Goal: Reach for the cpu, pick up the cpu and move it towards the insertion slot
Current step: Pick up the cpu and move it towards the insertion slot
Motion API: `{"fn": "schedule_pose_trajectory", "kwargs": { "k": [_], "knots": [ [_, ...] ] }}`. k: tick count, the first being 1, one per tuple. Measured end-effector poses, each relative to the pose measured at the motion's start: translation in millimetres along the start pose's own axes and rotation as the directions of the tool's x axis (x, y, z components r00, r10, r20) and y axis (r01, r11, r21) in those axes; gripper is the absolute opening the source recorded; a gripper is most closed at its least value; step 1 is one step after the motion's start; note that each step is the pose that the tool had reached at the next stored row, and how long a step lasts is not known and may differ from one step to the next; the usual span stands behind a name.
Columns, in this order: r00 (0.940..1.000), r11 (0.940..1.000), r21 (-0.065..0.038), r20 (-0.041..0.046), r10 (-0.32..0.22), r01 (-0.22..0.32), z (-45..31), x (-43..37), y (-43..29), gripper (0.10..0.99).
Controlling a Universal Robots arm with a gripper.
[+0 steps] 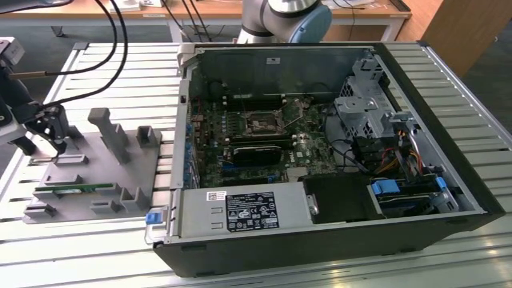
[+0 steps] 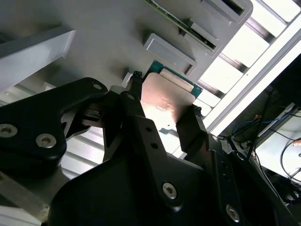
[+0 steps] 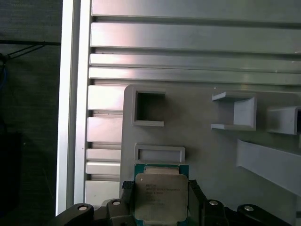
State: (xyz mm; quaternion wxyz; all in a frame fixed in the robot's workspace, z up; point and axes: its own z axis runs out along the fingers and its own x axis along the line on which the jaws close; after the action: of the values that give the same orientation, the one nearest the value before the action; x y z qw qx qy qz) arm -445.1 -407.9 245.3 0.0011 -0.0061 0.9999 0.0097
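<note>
Grasping the cpu [image 3: 160, 197] at the grey tray [image 1: 100, 171] on the bench [image 1: 104, 66]: judged as the step in hand. Locate the end effector [image 1: 50, 147] at the exterior view's left, low over the tray and well apart from the open computer case [image 1: 336, 180]. Confirm in both wrist views: fingers [image 2: 141, 117] set against two opposite edges of the chip, one per side, closed onto it with no gap visible, silvery top plate showing between them. Treat the reach as complete and the clamp as made. Do not assume lift-off: cannot tell from either wrist view, chip either resting on the tray surface or hanging just clear of it. Note the shallow rectangular recess [image 3: 160, 153] just beside one edge of the chip, and the green memory stick [image 1: 72, 189] lying elsewhere on the tray, apart from the grasp. Find the insertion slot [image 1: 260, 124] inside the case, dark centre within a silvery bracket, well apart from the chip and toward the exterior view's right. For any transfer from this state, judged requirements: hold firm pressure on the thin edges, raise level until clear of the tray's upright posts [image 1: 108, 135], pass above the case's side, and carry the chip flat and squared to the socket. Guard against slip or tilt at the edge grip; expect little tolerance from a thin, rigid, smooth part.
</note>
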Motion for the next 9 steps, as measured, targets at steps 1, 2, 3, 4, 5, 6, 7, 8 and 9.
{"fn": "schedule_pose_trajectory", "kwargs": {
  "k": [1,2,3,4,5,6,7,8,9],
  "knots": [
    [1.0000,1.0000,0.000,-0.0001,0.000,0.000,-0.7,0.0,0.0,0.541],
    [1.0000,1.0000,0.000,-0.0001,0.000,0.000,-1.3,0.0,0.0,0.541],
    [1.0000,1.0000,0.000,0.0000,0.000,0.000,-1.9,0.0,0.0,0.541],
    [1.0000,1.0000,0.000,-0.0001,0.000,0.000,-2.4,0.0,0.0,0.541],
    [1.0000,1.0000,0.000,0.0000,0.000,0.000,-2.9,0.0,0.1,0.541],
    [1.0000,1.0000,0.000,0.0000,0.000,0.000,-3.4,0.0,0.1,0.541],
    [1.0000,1.0000,0.000,-0.0001,0.000,0.000,-4.0,0.0,0.1,0.541],
    [1.0000,1.0000,0.000,-0.0001,0.000,0.000,-4.5,0.0,0.1,0.541],
    [1.0000,1.0000,0.000,0.0000,0.000,0.000,-4.9,0.0,0.1,0.541]
  ]
}}
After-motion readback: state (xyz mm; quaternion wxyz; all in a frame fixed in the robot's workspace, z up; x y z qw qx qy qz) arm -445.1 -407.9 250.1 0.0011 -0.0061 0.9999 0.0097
